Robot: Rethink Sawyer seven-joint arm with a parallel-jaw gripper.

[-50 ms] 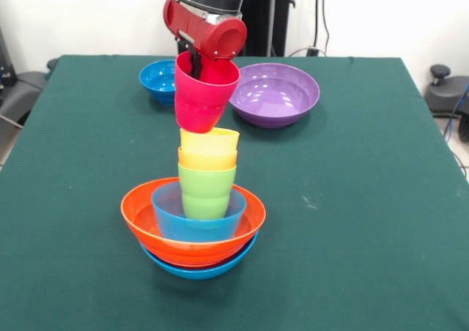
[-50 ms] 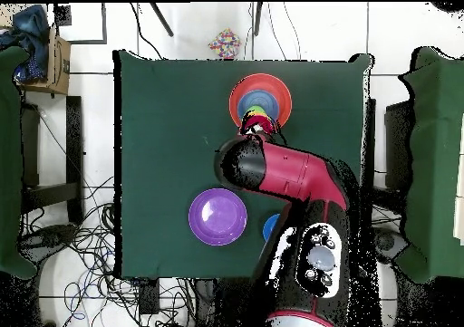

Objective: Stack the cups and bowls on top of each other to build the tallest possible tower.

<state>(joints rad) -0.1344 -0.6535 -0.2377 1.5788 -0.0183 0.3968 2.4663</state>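
Observation:
The tower (image 1: 194, 221) stands near the table's front: a wide light-blue bowl (image 1: 198, 271) at the base, a large orange bowl (image 1: 139, 217) in it, then a smaller light-blue bowl (image 1: 167, 217). Nested in that are a green cup (image 1: 207, 188), an orange cup (image 1: 207, 160) and a yellow cup (image 1: 210, 139). My gripper (image 1: 198, 66) is shut on the rim of a magenta-pink cup (image 1: 201, 97), which hangs tilted with its base at the yellow cup's rim. From overhead the tower (image 2: 260, 101) shows beyond the arm, which hides the gripper.
A large purple bowl (image 1: 275, 93) (image 2: 217, 216) and a small blue bowl (image 1: 157, 78) (image 2: 270, 226) sit at the far side of the green table (image 1: 352, 199), on either side of the arm.

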